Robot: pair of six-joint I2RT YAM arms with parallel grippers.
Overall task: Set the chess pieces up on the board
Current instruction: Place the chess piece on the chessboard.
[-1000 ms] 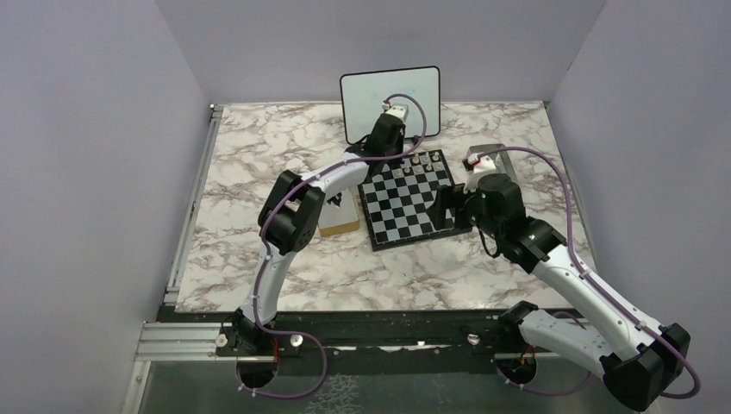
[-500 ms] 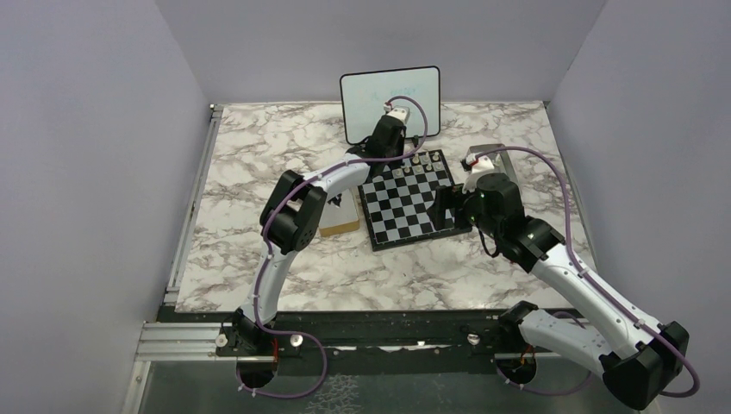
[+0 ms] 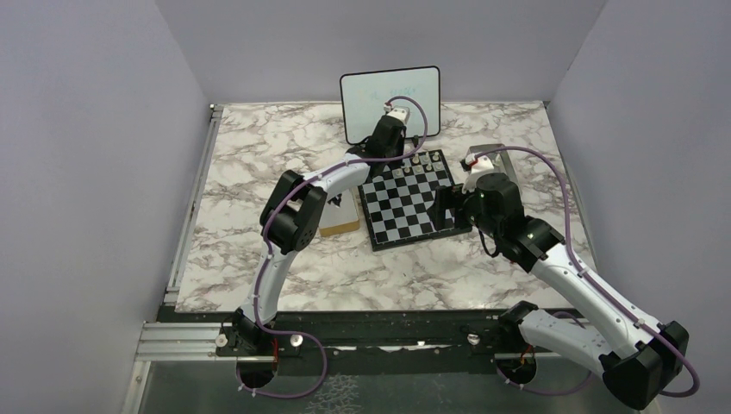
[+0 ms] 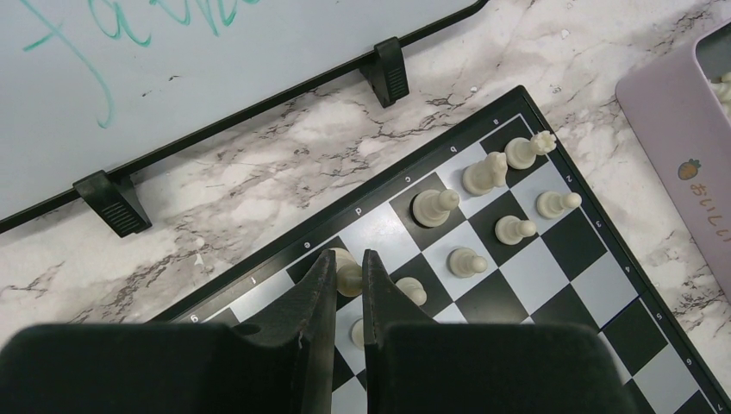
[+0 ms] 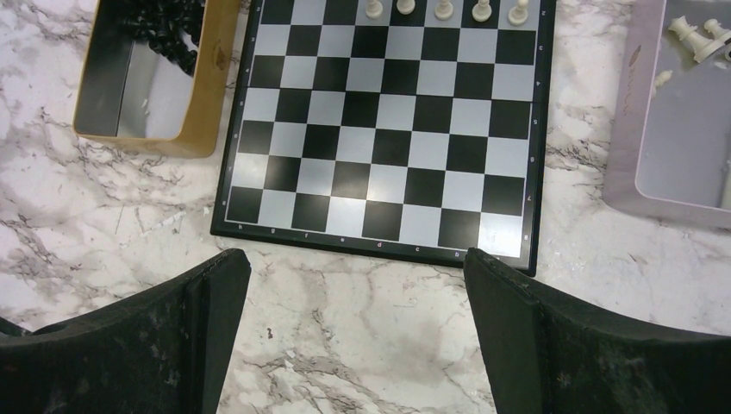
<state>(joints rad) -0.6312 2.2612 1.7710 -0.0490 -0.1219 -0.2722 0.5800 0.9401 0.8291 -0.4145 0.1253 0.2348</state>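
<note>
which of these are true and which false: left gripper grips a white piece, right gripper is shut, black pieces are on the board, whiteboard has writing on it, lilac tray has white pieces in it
1. The left gripper is shut on a white piece. True.
2. The right gripper is shut. False: the right gripper has its jaws wide open, above the near edge of the board.
3. Black pieces stand on the board. False: only white ones show on it; the black pieces lie in the tan box beside it.
4. The whiteboard bears teal writing. True.
5. The lilac tray holds white pieces. True.
</note>
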